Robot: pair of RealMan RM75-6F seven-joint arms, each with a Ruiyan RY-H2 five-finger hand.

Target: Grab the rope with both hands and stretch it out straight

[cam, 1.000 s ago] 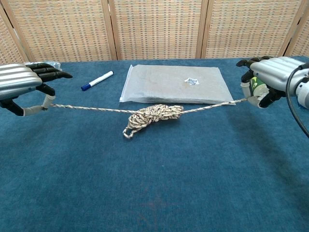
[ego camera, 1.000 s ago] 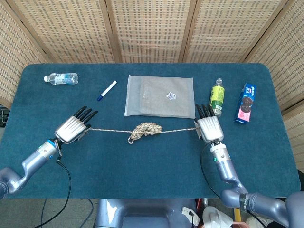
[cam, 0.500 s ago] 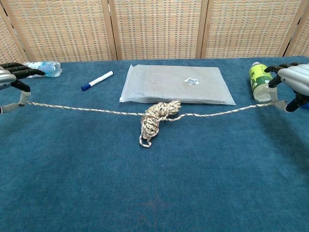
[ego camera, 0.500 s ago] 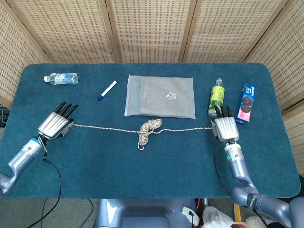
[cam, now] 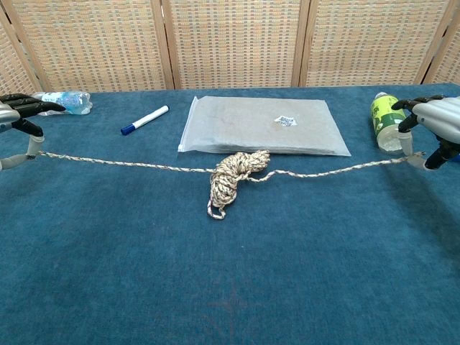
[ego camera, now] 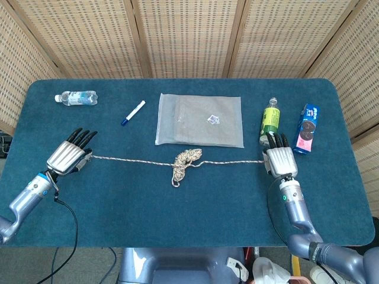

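Observation:
A beige braided rope [ego camera: 142, 161] [cam: 144, 164] runs across the blue table, with a tangled bundle [ego camera: 184, 161] [cam: 233, 175] still knotted at its middle. My left hand [ego camera: 68, 156] [cam: 14, 118] pinches the rope's left end near the table's left side. My right hand [ego camera: 279, 160] [cam: 435, 123] pinches the right end, just in front of the green bottle. The two strands from the bundle to each hand lie nearly straight, the right one sagging slightly.
A clear plastic pouch [ego camera: 200, 120] [cam: 262, 125] lies just behind the bundle. A blue-capped marker [ego camera: 133, 112] [cam: 144, 119] and a water bottle [ego camera: 76, 97] [cam: 65, 101] lie at back left. A green bottle [ego camera: 270, 121] [cam: 385, 121] and a blue cookie pack [ego camera: 307, 129] lie by my right hand.
Over the last second both hands moved outward, drawing rope from the bundle, which shrank and turned. In the last half second the hands barely moved and the right strand slackened a little.

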